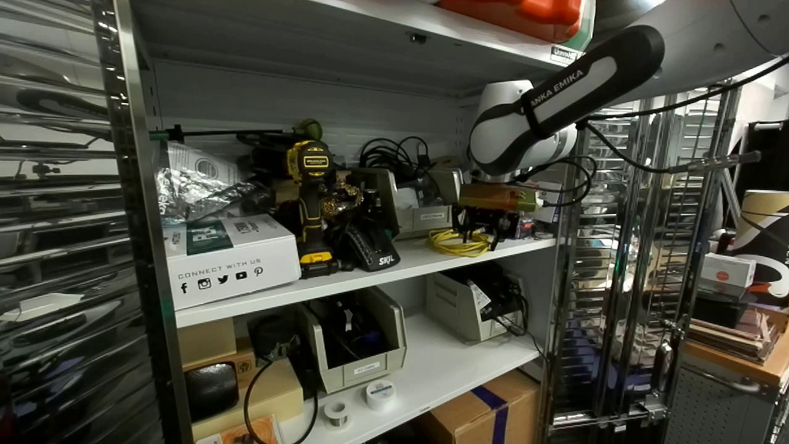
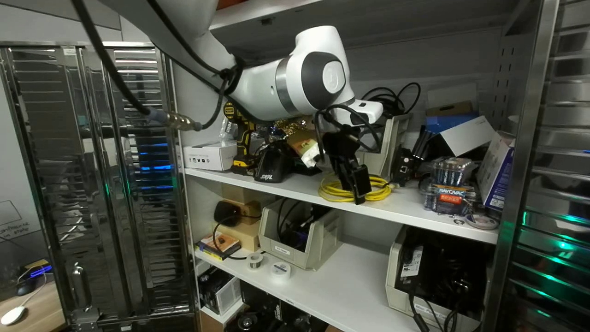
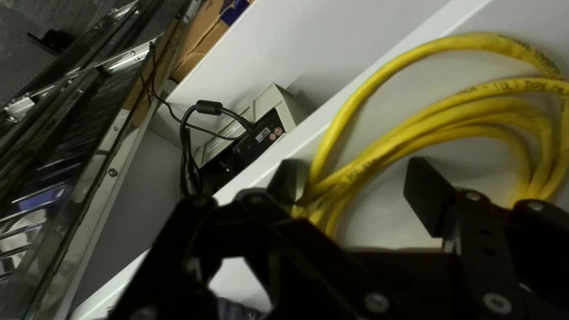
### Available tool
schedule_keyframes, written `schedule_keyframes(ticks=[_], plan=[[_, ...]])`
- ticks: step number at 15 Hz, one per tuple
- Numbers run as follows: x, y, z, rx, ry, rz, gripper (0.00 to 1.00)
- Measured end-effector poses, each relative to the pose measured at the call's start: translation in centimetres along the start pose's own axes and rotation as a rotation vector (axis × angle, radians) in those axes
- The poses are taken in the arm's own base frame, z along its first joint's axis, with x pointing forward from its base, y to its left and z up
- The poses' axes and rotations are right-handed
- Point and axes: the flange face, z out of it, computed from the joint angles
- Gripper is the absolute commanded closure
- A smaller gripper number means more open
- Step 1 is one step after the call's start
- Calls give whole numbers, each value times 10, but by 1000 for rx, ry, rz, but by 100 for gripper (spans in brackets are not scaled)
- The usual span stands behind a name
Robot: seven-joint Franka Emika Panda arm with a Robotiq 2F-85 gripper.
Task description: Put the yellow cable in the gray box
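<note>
The yellow cable [image 1: 453,248] lies coiled on the middle shelf near its front edge; it also shows in an exterior view [image 2: 329,190] and the wrist view [image 3: 400,138]. My gripper [image 1: 479,242] points down at the coil, also in an exterior view [image 2: 358,188]. In the wrist view the gripper [image 3: 358,186] is open, with cable strands between its fingers, close to one finger. Whether they touch is unclear. Three gray boxes show: one [image 1: 425,223] behind the cable on the same shelf, and two [image 1: 363,369] [image 1: 453,305] on the shelf below, holding dark cables.
A drill [image 1: 311,203], a black SKIL charger [image 1: 367,246] and a white carton [image 1: 234,259] stand along the middle shelf. Battery packs [image 2: 449,193] sit on its far end. The upper shelf [image 1: 382,24] overhangs. Metal shutter doors [image 1: 616,277] flank the cabinet.
</note>
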Motion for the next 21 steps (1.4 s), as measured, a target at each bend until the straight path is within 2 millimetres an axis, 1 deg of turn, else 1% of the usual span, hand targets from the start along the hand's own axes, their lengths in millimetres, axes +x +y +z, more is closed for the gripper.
schedule_keyframes(ticks=[2,4,5,7,8,9,12,15,17,19,21], plan=[[-1,-1,-3,3,-1,2,80],[-2,-2,-5,3,-2,3,95],[-3,-2,-5,4,-2,2,100],[-5,-1,-7,4,-1,1,100],[-8,0,-9,2,-2,-3,97],[-13,2,-11,-1,-4,-8,97],[-37,11,-22,-4,-11,-29,97],[-62,24,-47,28,17,-46,97],[-71,33,-70,75,84,-39,97],[-73,39,-94,129,166,-18,97],[-67,40,-112,175,251,0,97]])
